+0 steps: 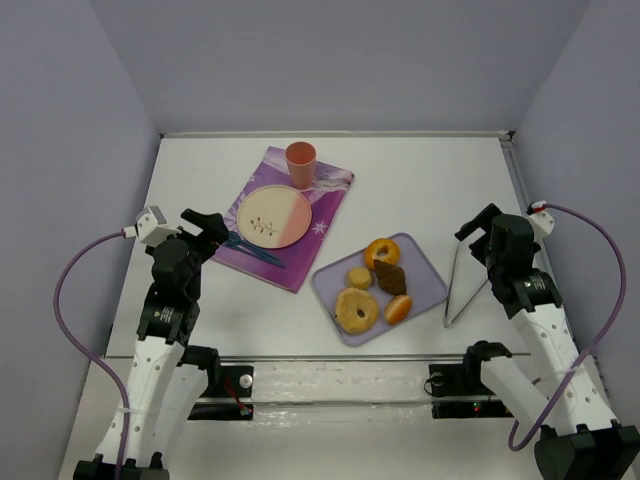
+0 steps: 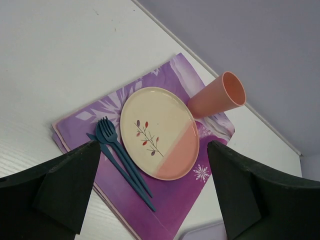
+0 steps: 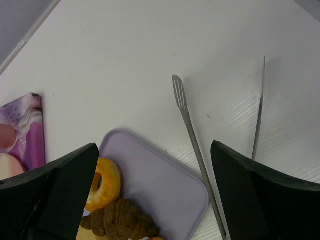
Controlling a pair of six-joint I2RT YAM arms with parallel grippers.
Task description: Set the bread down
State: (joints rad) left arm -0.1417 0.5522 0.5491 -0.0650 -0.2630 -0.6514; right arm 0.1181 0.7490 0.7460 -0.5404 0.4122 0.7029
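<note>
- Two arms are on your table (image 1: 420,180), with their bases at the near edge, one on the left and one on the right.
- One pale purple tray (image 1: 428,268) sits between the arms, a bit to the right of the middle.
- At the near end of the tray you see a big ring doughnut (image 1: 356,310), with a small orange roll (image 1: 398,308) just to its right.
- Your bread (image 1: 391,279) is the dark brown chunk in the middle of the tray. It lies just behind the orange roll.
- A small yellow bun (image 1: 359,277) sits just left of the bread. A second ring doughnut (image 1: 381,252) sits just behind the bread, at the far end of the tray.
- Metal tongs (image 1: 462,285) lie flat on the table just right of the tray. Their two legs are spread apart, with the joined end nearest you.
- Your right gripper (image 1: 475,224) hangs over the far end of the tongs. Its jaws are wide apart and hold nothing.
- Your left gripper (image 1: 212,228) is well away from the bread, at the left edge of a purple mat (image 1: 300,262). Its jaws are wide apart too, and they hold nothing.
- On the mat, blue cutlery (image 1: 250,250) lies just beside a round plate (image 1: 278,216) that is cream and pink.
- Farthest from you, a pink cup (image 1: 300,163) stands upright on the back of the mat, just behind the plate.
</note>
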